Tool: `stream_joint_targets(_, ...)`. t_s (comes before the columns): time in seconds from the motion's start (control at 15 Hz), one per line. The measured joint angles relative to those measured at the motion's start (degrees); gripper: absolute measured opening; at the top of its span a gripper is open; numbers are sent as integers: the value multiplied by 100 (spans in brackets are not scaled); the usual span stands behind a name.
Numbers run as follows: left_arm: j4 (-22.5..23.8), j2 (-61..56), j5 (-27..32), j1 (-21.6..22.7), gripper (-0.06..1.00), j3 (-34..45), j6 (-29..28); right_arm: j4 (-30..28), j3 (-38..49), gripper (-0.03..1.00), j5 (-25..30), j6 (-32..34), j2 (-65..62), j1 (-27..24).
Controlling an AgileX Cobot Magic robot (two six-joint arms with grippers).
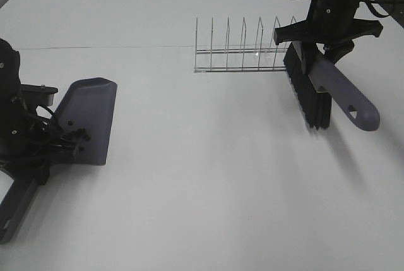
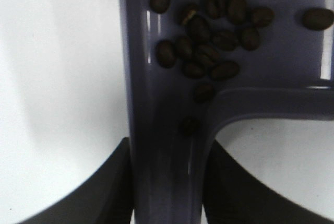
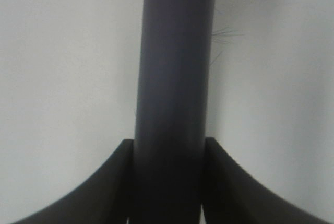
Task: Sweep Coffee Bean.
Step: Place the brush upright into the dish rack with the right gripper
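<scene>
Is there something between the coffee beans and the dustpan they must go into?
No, nothing visible stands between them. The coffee beans already lie inside the dustpan, gathered near its handle.

Ext cam: high, across the bench (image 1: pixel 208 208) from the wire rack (image 1: pixel 243 50), tilted down, wide and far. L wrist cam: v. close, sighting along the dustpan (image 1: pixel 88 116) handle between the L fingers (image 2: pixel 99 192) (bench either side). R wrist cam: same closeness, along the brush (image 1: pixel 315 88) handle between the R fingers (image 3: pixel 94 192). Ext shares dustpan w/ L, brush w/ R.
</scene>
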Motion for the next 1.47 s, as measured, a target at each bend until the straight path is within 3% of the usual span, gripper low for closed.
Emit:
stream_joint_targets(0.47, -80, 0, -17, 17, 33, 0, 0, 63, -705, 37, -246, -6, 670, -17)
stream_joint_targets(0.8, -97, 0, -29, 17, 33, 0, 0, -11, -1874, 37, -34, 52, 1369, -17)
stream_joint_targets(1.0, -160, 0, -34, 17, 33, 0, 0, -206, -2515, 37, 69, 424, 1599, -17)
stream_joint_targets(1.47, -241, 0, -74, 17, 33, 0, 0, -63, -2681, 37, -195, 447, 1851, -132)
